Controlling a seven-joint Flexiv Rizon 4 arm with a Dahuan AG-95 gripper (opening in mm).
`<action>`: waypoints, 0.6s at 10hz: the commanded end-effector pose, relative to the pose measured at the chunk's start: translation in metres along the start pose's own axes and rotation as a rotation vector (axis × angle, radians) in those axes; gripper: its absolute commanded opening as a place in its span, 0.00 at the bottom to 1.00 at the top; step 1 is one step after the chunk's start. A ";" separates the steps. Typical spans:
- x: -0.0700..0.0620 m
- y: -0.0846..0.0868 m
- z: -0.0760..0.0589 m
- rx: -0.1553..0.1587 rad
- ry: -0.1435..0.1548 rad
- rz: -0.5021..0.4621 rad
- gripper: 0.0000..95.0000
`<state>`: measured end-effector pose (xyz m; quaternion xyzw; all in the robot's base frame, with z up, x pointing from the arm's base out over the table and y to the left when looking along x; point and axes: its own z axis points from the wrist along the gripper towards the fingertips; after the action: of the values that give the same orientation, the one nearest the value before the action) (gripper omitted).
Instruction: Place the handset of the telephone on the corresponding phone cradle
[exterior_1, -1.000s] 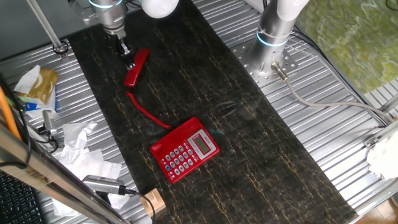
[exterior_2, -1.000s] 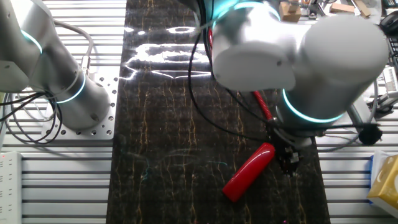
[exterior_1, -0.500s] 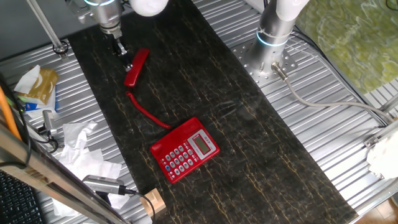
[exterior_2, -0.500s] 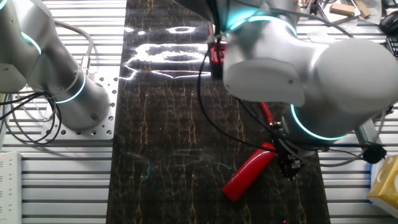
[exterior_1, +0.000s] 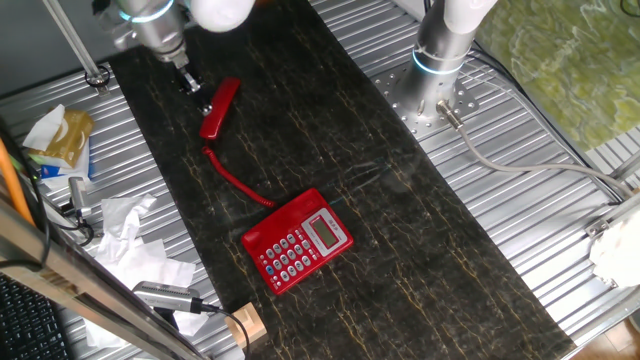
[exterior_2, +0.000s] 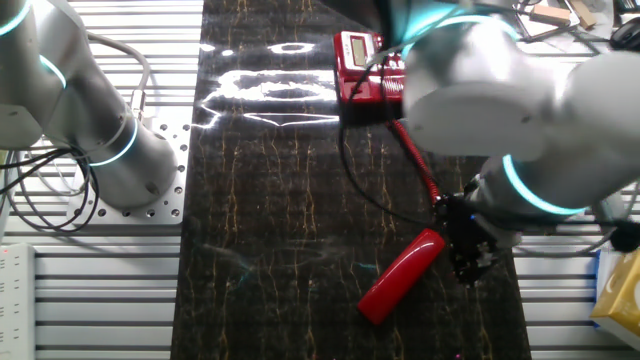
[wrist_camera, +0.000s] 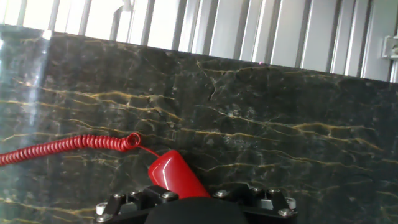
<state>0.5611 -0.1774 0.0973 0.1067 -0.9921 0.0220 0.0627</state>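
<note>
The red handset (exterior_1: 219, 108) lies flat on the dark mat at the far left, and also shows in the other fixed view (exterior_2: 401, 276). Its red coiled cord (exterior_1: 236, 181) runs to the red telephone (exterior_1: 297, 240), whose cradle strip (exterior_1: 272, 221) lies bare beside the keypad. My gripper (exterior_1: 189, 82) hangs low at the handset's cord end, close beside it (exterior_2: 468, 262). In the hand view the handset's cord end (wrist_camera: 174, 177) pokes out from under the hand, with the cord (wrist_camera: 68, 145) leading left. The fingertips are hidden.
A second grey arm base (exterior_1: 440, 60) stands at the mat's far right. Crumpled paper and packets (exterior_1: 125, 235) lie on the metal table left of the mat, and a small wooden block (exterior_1: 245, 324) sits at the front.
The arm above the gripper has swung and tilted. The gripper shifted slightly along the handset's end. The handset and the telephone have not moved.
</note>
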 end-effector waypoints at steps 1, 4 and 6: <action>0.005 0.000 0.001 0.104 0.001 -0.058 0.80; 0.011 0.002 0.005 0.180 -0.003 -0.104 0.80; 0.015 0.002 0.007 0.193 -0.010 -0.117 0.80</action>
<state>0.5453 -0.1782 0.0925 0.1681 -0.9783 0.1108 0.0498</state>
